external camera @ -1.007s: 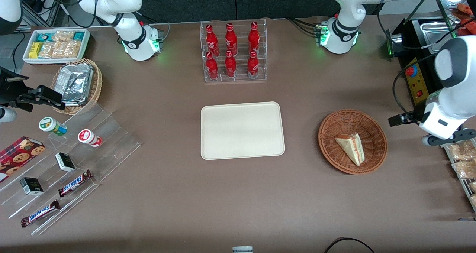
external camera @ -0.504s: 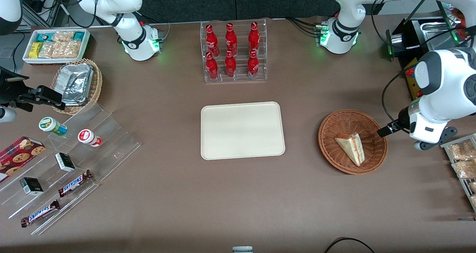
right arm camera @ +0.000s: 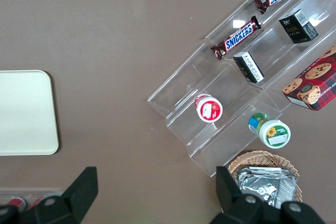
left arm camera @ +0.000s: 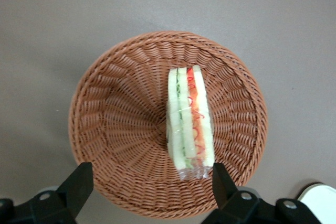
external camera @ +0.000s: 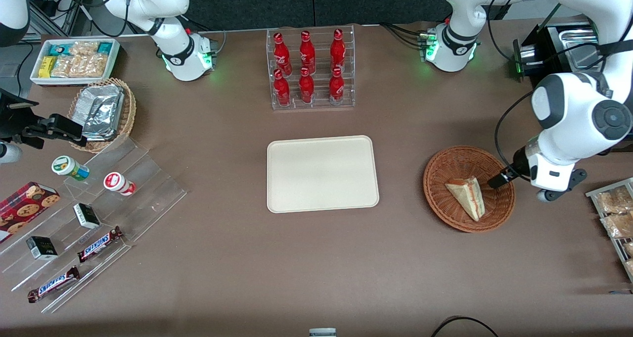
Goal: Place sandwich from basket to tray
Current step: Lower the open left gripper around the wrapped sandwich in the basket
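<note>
The step in hand is the approach to the pick: nothing is gripped yet. The small triangular sandwich of pale bread with red-orange and green filling [left arm camera: 189,123] lies on its side in the large round reddish-brown woven wicker basket [external camera: 447,206], resting about in the basket's middle, with one wrapped tip close to the basket's rim. The basket stands on the brown desk [external camera: 316,258] toward the working arm's end. The flat cream-white rectangular tray with rounded corners [external camera: 322,173] lies bare in the middle of the desk, well apart from the basket.

The left arm's gripper [left arm camera: 149,182] hovers above the basket's rim on the working arm's side, looking down into the basket. Its two black fingers [left arm camera: 80,181] are spread wide and hold nothing; in the wrist view the gap between them spans more than the sandwich's thickness.

The next move, as I judge it, calls for bringing the gripper over the sandwich, lining the spread fingers up across the bread faces, then descending into the basket and closing gently, since the soft wedge could squash or slip in its clear wrap.
</note>
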